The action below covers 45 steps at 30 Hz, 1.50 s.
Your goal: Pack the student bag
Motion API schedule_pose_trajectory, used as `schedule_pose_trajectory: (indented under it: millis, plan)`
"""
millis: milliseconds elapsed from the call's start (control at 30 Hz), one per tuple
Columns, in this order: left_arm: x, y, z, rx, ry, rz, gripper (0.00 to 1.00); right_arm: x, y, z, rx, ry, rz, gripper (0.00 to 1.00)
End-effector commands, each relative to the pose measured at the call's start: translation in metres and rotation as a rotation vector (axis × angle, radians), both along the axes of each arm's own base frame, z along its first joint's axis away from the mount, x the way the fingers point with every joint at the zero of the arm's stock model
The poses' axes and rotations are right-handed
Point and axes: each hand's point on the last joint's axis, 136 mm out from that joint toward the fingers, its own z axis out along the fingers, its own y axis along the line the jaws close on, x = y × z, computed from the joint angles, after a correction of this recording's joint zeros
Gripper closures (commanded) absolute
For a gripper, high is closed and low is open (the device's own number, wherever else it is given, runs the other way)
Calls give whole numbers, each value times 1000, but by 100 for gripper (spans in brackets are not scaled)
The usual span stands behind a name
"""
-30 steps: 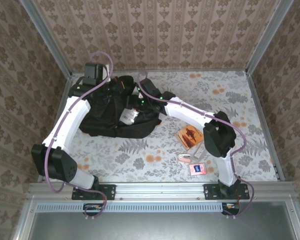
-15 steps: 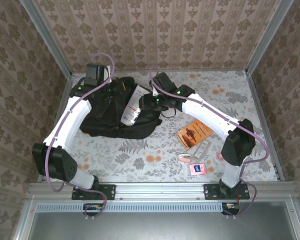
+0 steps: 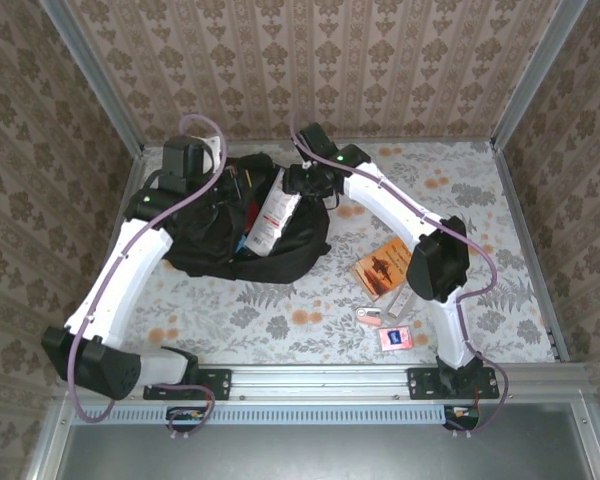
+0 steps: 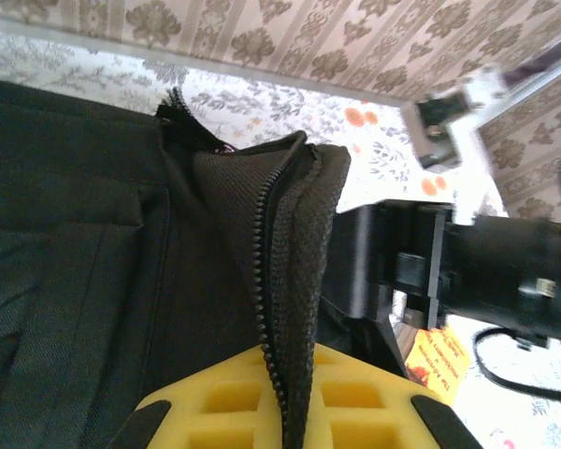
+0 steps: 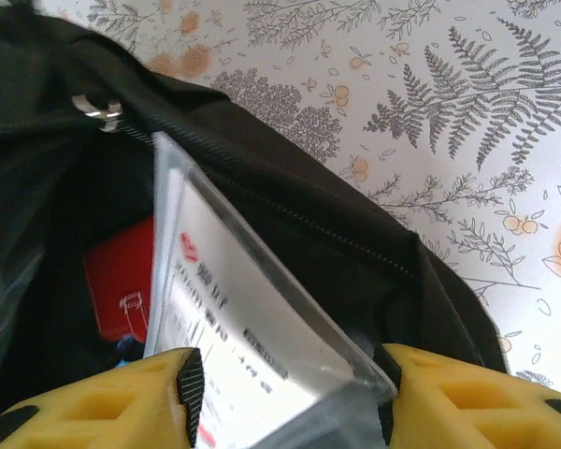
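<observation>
- Tabletop [image 3: 280, 310]: floral print, walled in on three sides.
- Left arm reaches from the near-left corner to the far-left part of the tabletop, ending over the far-left edge of the student bag [image 3: 215, 245].
- Left claw [image 4: 290, 374]: closed right down, yellow pads pinching the zippered rim of the bag's opening. The fabric stands up in a ridge between the pads.
- Student bag: black, soft, lying far-left on the tabletop with its opening gaping. Zipper teeth run along the raised rim in the left wrist view.
- Red item [image 5: 122, 276]: flat, inside the bag, low in the opening. Can't read what it is.
- Zip pull [image 5: 98, 110]: small metal tab on the bag's rim, at the upper left of the right wrist view.
- Packet [image 3: 270, 212]: white, in a clear sleeve, red mark and print on it. It sits tilted, its lower end inside the bag's opening and its upper end sticking out at the far side.
- Right claw [image 5: 290, 360]: about half open, one yellow finger on either edge of the packet's upper end, not gripping it yet.
- Right arm stretches from the near-right base, elbow raised, over to the bag's far-right side.
- Orange booklet [image 3: 385, 265]: flat on the tabletop, right of the bag and well apart from it.
- Pink card [image 3: 395, 337]: near edge of the tabletop, nearer than the booklet, with two small light items just beside it; too small to identify.
</observation>
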Motion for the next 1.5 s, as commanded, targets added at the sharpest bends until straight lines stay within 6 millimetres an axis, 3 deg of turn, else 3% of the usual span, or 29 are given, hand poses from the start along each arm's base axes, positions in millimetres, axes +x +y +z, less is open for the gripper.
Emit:
schedule_pose_trajectory:
  millis: [0,167,333,433,533,733,833,900,1067,1200,1333,1367,1467]
  plan:
    - [7,-5,36,-17,-159,-16,100,-7,-1,-6,-79,18,42,47]
    - [8,-15,31,-47,-137,-54,100,-2,-5,-28,-196,31,28,46]
    - [9,-14,30,-40,-143,-47,100,-7,6,-44,-255,45,105,62]
    - [15,-12,19,-14,-110,-31,100,-24,38,-33,-104,50,235,66]
    - [19,-13,10,-5,-75,-28,100,-33,48,-10,-3,-7,273,65]
    - [23,-7,3,31,-62,-3,100,-26,-1,21,6,-72,113,59]
    - [25,-4,-5,62,-39,13,100,-41,-29,28,-49,-80,76,47]
    - [26,-4,-11,72,-19,13,100,-56,-60,26,-115,-66,21,41]
    - [30,-10,-29,89,49,15,100,-107,-124,-3,-158,70,-83,39]
    - [31,-13,-45,149,85,24,100,-159,-160,-36,-239,207,-133,38]
    - [32,-15,-54,187,104,21,100,-211,-181,-72,-253,357,-158,38]
    - [26,-27,-55,193,104,-10,100,-222,-181,-74,-226,373,-151,37]
    - [25,-31,-59,205,105,-25,100,-243,-185,-89,-192,423,-173,33]
